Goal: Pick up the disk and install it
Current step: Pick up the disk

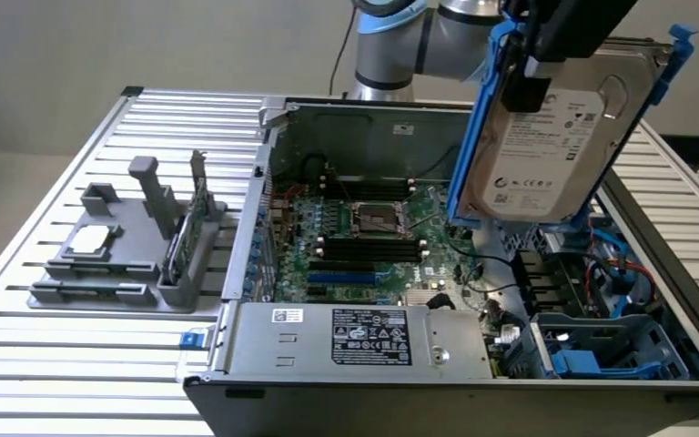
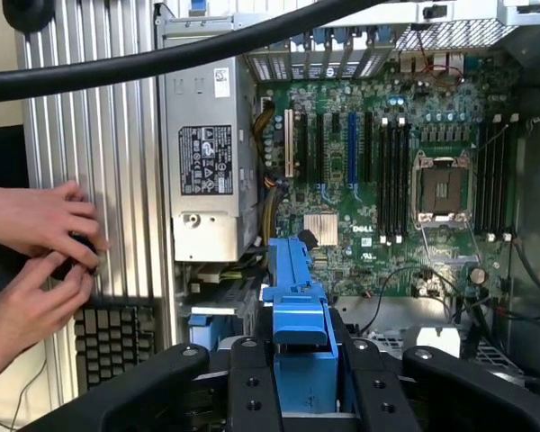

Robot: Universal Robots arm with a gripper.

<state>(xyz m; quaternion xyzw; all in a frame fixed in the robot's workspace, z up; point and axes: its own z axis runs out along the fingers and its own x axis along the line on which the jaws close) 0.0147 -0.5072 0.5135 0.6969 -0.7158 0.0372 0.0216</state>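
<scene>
My pincer (image 1: 530, 77) is clamped on the disk (image 1: 556, 137), gripping it near the upper edge. The disk hangs in the air, on edge and a bit tilted, white label toward the exterior camera. It is above the open computer case (image 1: 265, 182), at the exterior view's right, over the drive bays (image 1: 604, 337) and not touching them. In the wrist view the blue frame (image 2: 299, 297) sits between my black fingers (image 2: 252, 387), with the motherboard (image 2: 387, 180) beyond it. The power supply (image 1: 362, 337) is at the case's near side. A grey holder (image 1: 119, 273) with a chip (image 1: 88, 241) and a green card (image 1: 186, 232) stands on the slatted tabletop (image 1: 34, 364), well apart from the disk. A person's hands (image 2: 36, 225) are together beside the case, by a dark keypad (image 2: 112, 337).
</scene>
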